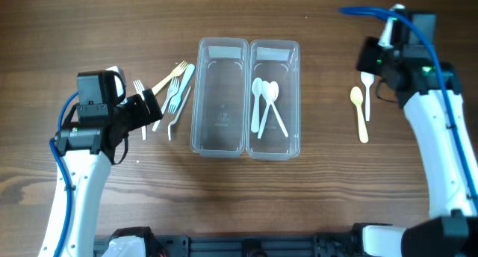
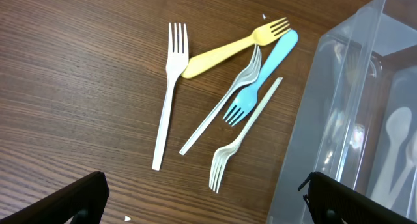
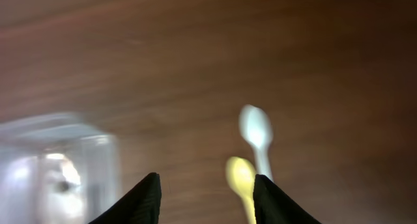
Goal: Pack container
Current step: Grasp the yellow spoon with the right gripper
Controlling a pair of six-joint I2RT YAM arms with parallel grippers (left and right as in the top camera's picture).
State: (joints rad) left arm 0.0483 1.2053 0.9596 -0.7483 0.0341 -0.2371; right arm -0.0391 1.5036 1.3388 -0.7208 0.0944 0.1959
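Two clear containers stand side by side: the left one (image 1: 220, 96) is empty, the right one (image 1: 275, 100) holds white spoons (image 1: 263, 100). Several forks lie left of them: yellow (image 2: 234, 47), blue (image 2: 260, 77) and white (image 2: 171, 87); they also show overhead (image 1: 173, 93). My left gripper (image 2: 202, 204) is open above the table just short of the forks. A yellow spoon (image 1: 360, 111) and a white spoon (image 1: 367, 85) lie at the right. My right gripper (image 3: 205, 198) is open above them; the yellow spoon (image 3: 240, 178) and the white spoon (image 3: 256, 129) look blurred.
The left container's wall (image 2: 339, 120) fills the right of the left wrist view. The right container's corner (image 3: 58, 165) shows blurred at the left of the right wrist view. Wooden table all round.
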